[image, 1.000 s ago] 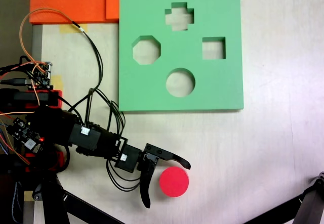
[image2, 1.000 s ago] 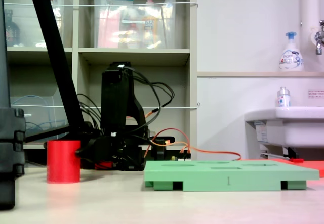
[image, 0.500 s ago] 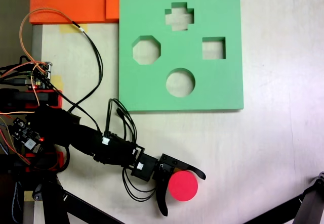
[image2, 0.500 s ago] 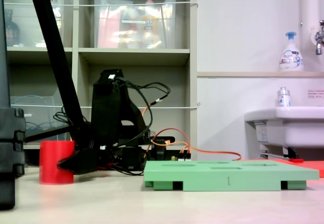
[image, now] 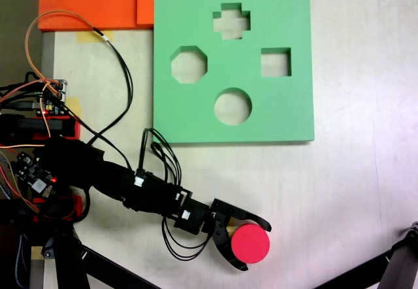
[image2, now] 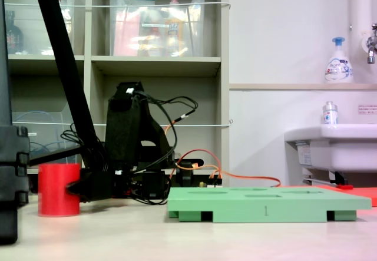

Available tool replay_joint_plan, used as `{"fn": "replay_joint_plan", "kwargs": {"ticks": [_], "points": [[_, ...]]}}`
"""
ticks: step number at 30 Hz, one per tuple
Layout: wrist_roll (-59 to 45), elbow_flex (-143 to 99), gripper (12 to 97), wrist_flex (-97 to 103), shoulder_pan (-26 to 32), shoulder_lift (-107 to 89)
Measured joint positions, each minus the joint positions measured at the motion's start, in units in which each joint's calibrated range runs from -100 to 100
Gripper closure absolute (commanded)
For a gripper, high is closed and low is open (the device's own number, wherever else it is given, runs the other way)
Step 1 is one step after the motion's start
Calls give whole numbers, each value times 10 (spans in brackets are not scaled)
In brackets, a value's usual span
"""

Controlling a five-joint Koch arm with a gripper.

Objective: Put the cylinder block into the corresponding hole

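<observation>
Cylinder block [image: 251, 244] stands upright on the table [image: 353, 191], low in the top-down fixed view, well apart from the green board [image: 196, 119]; in the side fixed view I see it as a red drum [image2: 58, 189] at far left. Gripper [image: 256, 247] has its two black jaws set on either side of the block, touching it: closed around the red puck. Circular hole [image: 232, 106] in the board holds nothing. Octagonal cutout [image: 189, 65], square cutout [image: 275, 62] and cross cutout [image: 231, 21] likewise hold nothing. Orange sheets [image: 98, 2] lie touching the board's upper-left corner. Shelf bins [image2: 159, 25] behind the arm hold items too blurred to identify.
</observation>
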Motion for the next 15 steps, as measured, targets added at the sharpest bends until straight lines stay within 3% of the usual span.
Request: {"fn": "replay_joint_plan", "kwargs": {"ticks": [9,15], "points": [[8,4,801,0,4,0],[8,-37,801,0,22,-49]]}}
